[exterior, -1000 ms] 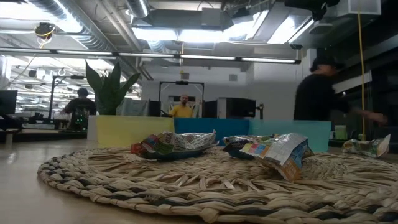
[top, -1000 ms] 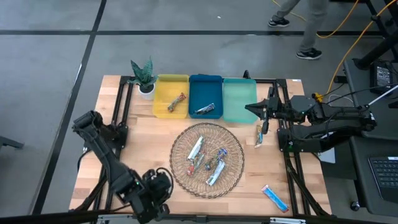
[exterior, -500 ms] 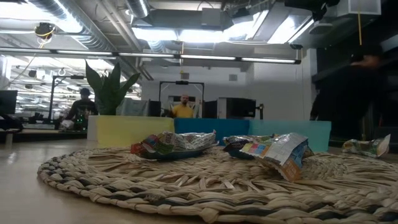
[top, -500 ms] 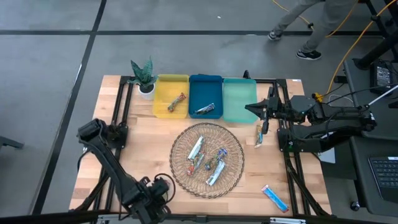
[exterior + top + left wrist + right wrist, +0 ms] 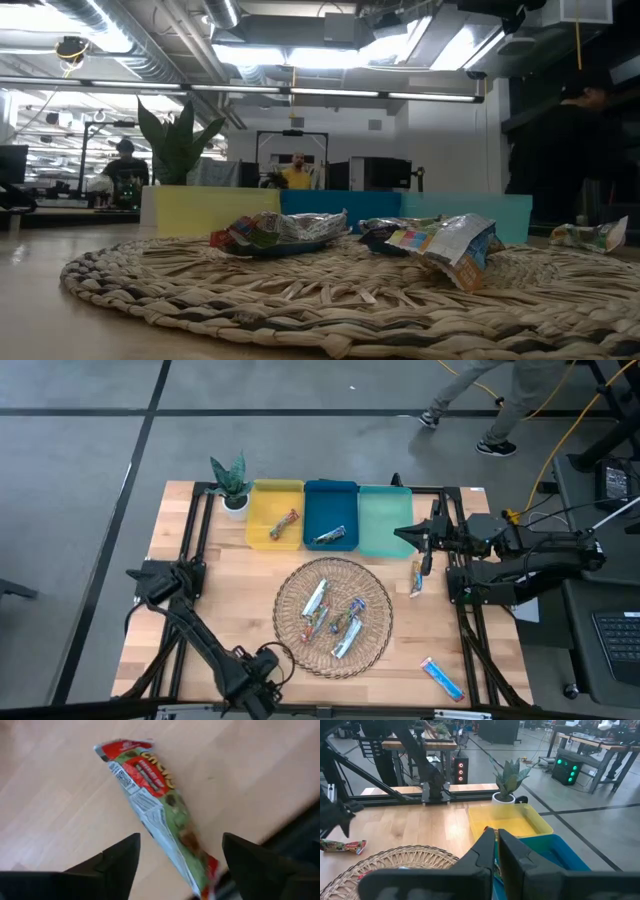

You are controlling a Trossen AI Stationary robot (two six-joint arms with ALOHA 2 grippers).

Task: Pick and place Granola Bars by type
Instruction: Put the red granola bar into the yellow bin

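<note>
A red and green granola bar (image 5: 155, 805) lies flat on the wood by the table's near edge. My left gripper (image 5: 181, 840) stands open over it, one finger on each side and clear of the wrapper. In the high view this gripper (image 5: 262, 682) hides the bar. The right wrist view shows the bar (image 5: 342, 846) on the table. My right gripper (image 5: 402, 533) hovers shut and empty over the teal tray (image 5: 385, 500). Several bars lie in the wicker basket (image 5: 290, 585). One bar (image 5: 285, 525) rests in the yellow tray and one (image 5: 330, 537) in the blue tray.
A tan-green bar (image 5: 417, 577) lies on the wood right of the basket. A bright blue bar (image 5: 442, 678) lies near the front right corner. A potted plant (image 5: 232, 485) stands at the far left. A person walks on the floor beyond the far edge.
My left gripper has shifted a little toward the table's right edge along the near edge, while that arm's upper joint has swung toward the near edge. The person beyond the table has walked on.
</note>
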